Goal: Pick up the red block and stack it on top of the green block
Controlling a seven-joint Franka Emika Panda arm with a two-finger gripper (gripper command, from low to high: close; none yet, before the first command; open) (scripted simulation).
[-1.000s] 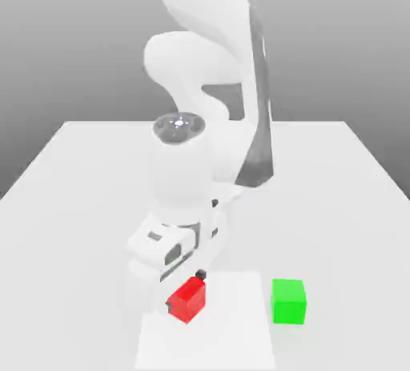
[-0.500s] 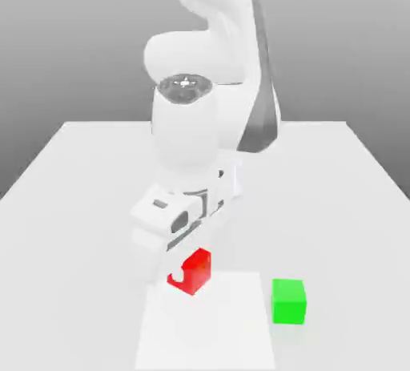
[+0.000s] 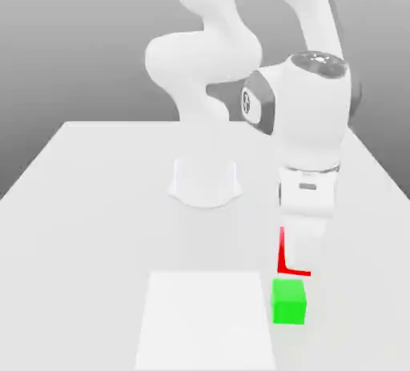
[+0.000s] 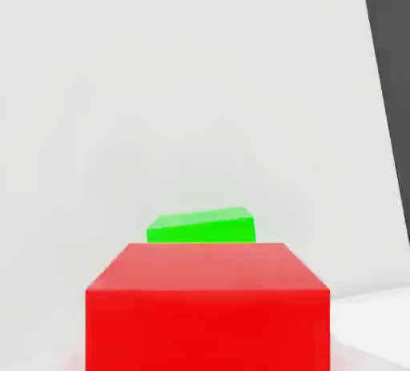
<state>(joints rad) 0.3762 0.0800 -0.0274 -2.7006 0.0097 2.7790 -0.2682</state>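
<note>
Hand [image 3: 303, 264] holds red block [image 3: 282, 259]; green block [image 3: 288, 301] near.

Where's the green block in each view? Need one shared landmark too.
Exterior view: green block at the lower right, just off the right edge of the white square, below the red block in the picture.
Hand view: green block a little below the picture's centre, partly hidden behind the red block.
Shared landmark: the red block, held by the gripper.
</note>
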